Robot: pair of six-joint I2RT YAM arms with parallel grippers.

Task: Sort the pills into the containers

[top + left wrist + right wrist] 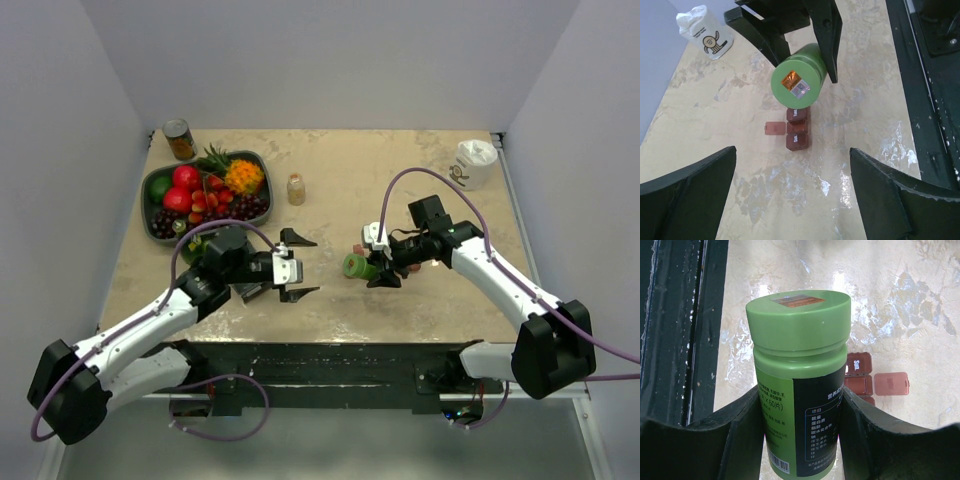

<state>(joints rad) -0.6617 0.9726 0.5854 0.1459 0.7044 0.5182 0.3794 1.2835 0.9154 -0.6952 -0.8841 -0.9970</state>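
Although most of the beige marbled tabletop lies bare, its far side carries a few bystanders. A dark oval tray heaped with fruit sits at the far left. A white crumpled container with a printed figure stands in the far right corner. A tin can stands just behind the tray, and a small amber bottle just to the tray's right. All of these are well apart from the work in the middle of the table.

The left gripper hovers over the table near the middle, its fingers spread wide and holding nothing. It faces the right gripper, which is clamped on the body of a small green cylindrical plastic bottle. The green bottle is held on its side above the table. Its capped end, with a small orange sticker, points at the left gripper.

Beneath it, on the table between the two grippers, lies the long narrow dark red-brown plastic strip of pill compartments. The strip's long axis runs roughly parallel to the table's near edge, from the left arm's side toward the right gripper. Three compartments at its left-hand end show, and part of its right-hand end shows past the right gripper. The green bottle and the right gripper's fingers cover the part between, and whether the bottle touches the strip cannot be told. One compartment has its translucent red lid flipped open, lying flat on the far side of the strip. In the right wrist view the neighbouring closed lid reads "Sun.".
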